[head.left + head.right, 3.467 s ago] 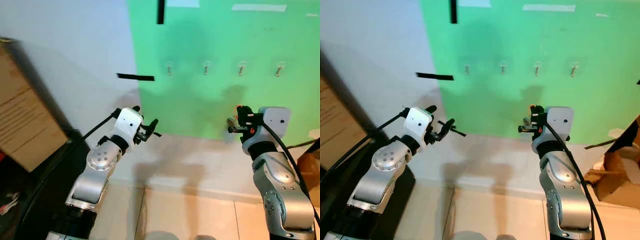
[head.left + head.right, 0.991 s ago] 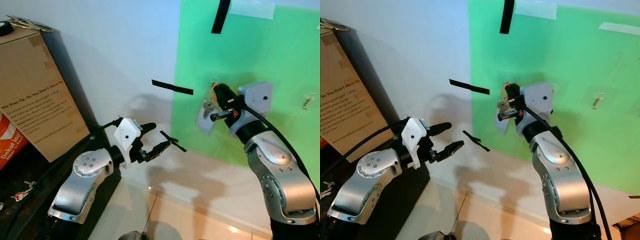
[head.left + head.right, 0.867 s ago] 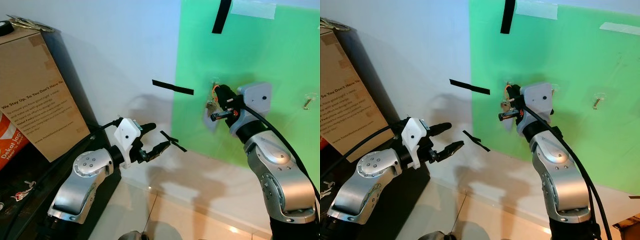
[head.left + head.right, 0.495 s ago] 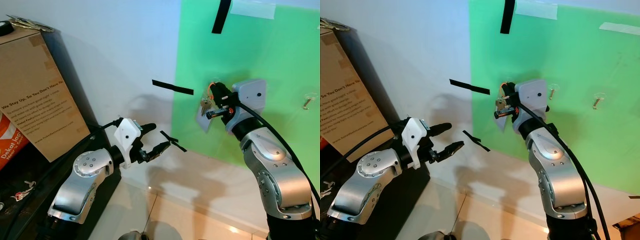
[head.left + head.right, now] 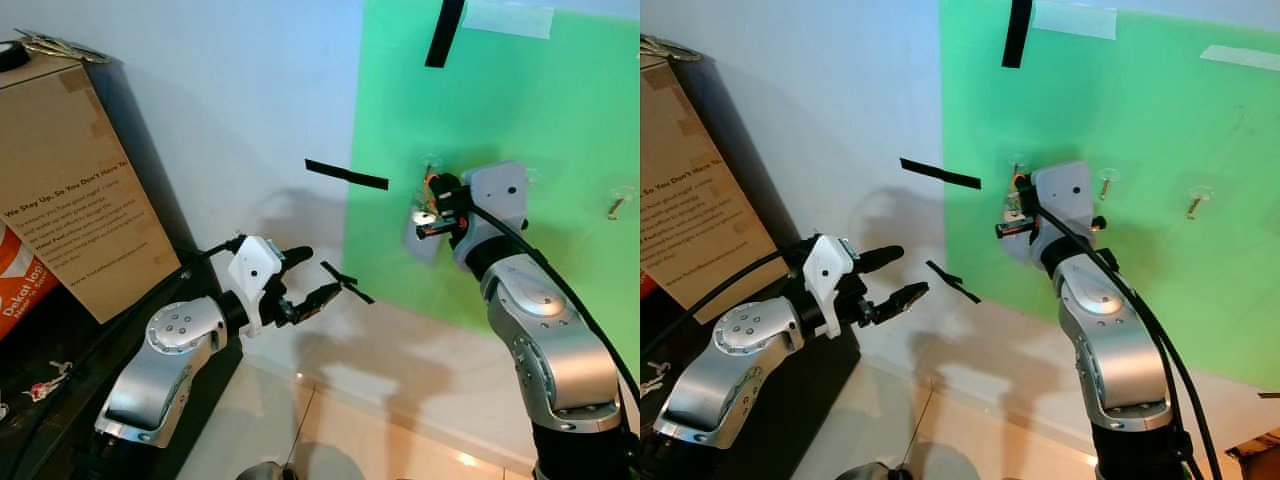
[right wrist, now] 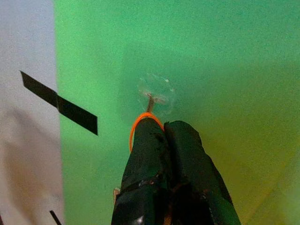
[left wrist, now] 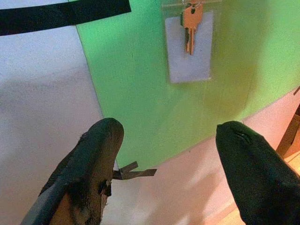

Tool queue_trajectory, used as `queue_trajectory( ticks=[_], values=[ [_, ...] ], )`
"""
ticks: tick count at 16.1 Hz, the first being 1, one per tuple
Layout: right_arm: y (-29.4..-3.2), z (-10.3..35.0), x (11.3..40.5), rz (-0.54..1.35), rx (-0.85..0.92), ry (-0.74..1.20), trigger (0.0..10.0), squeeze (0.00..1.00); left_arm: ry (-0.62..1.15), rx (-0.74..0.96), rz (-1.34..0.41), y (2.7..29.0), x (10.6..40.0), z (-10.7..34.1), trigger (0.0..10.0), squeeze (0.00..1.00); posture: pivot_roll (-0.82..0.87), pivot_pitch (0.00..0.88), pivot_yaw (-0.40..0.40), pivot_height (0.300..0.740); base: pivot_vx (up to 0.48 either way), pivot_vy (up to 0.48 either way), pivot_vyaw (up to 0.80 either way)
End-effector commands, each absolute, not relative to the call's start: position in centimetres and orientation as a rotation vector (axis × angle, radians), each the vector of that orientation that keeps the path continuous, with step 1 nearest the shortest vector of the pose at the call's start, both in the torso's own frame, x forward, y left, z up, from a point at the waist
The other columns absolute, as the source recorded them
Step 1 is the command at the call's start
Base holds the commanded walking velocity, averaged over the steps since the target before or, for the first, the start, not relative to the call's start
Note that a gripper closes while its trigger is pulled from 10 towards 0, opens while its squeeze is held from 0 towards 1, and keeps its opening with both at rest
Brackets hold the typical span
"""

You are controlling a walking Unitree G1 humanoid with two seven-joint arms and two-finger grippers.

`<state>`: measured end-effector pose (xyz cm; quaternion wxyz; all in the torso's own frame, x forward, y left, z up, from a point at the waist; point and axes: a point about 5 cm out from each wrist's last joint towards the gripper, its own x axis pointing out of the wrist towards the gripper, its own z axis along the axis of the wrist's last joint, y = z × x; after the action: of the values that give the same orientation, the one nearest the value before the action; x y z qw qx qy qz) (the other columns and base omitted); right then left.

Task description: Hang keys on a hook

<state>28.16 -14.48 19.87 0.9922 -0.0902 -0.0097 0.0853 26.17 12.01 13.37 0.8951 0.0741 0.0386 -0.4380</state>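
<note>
The keys (image 7: 189, 21) hang on an orange ring (image 6: 135, 126) with a pale translucent tag (image 7: 187, 56) behind them. My right gripper (image 5: 432, 192) is shut on the ring, raised against the green board (image 5: 540, 110). In the right wrist view, its fingers (image 6: 149, 136) sit just below the leftmost hook (image 6: 151, 99), a small metal peg on a clear round base. The ring's top lies close under that hook; I cannot tell whether they touch. My left gripper (image 5: 318, 275) is held out open and empty, lower left of the keys.
Two more hooks (image 5: 1105, 182) (image 5: 1195, 201) sit to the right on the board. Black tape strips (image 5: 346, 175) (image 5: 443, 30) mark the wall. A tall cardboard box (image 5: 70, 190) stands on dark furniture (image 5: 60, 400) at the left. Tiled floor lies below.
My right gripper has moved the keys up and to the left, closer to the leftmost hook. The left arm has also moved.
</note>
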Motion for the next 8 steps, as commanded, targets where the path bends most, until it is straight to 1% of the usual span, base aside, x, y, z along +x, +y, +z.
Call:
queue_trajectory(
  ticks=[1,5,8],
  values=[
    [-14.97,19.90,28.28,0.141,-0.189,-0.003,10.0,0.00,0.081,0.168,-0.925,11.97,25.90,13.57,10.0,0.00,-0.12,0.000,0.025,0.740,0.000,0.000,0.00],
    [-15.28,19.55,28.00,0.123,-0.180,0.020,10.0,0.00,0.081,0.169,-0.926,12.00,25.94,13.62,10.0,0.00,-0.12,0.000,0.029,0.740,0.000,0.000,0.00],
    [-15.04,19.78,27.76,0.147,-0.168,0.004,10.0,0.00,0.080,0.174,-0.931,11.98,26.04,13.70,10.0,0.00,-0.12,0.000,0.033,0.740,0.000,0.000,0.00]
  ],
)
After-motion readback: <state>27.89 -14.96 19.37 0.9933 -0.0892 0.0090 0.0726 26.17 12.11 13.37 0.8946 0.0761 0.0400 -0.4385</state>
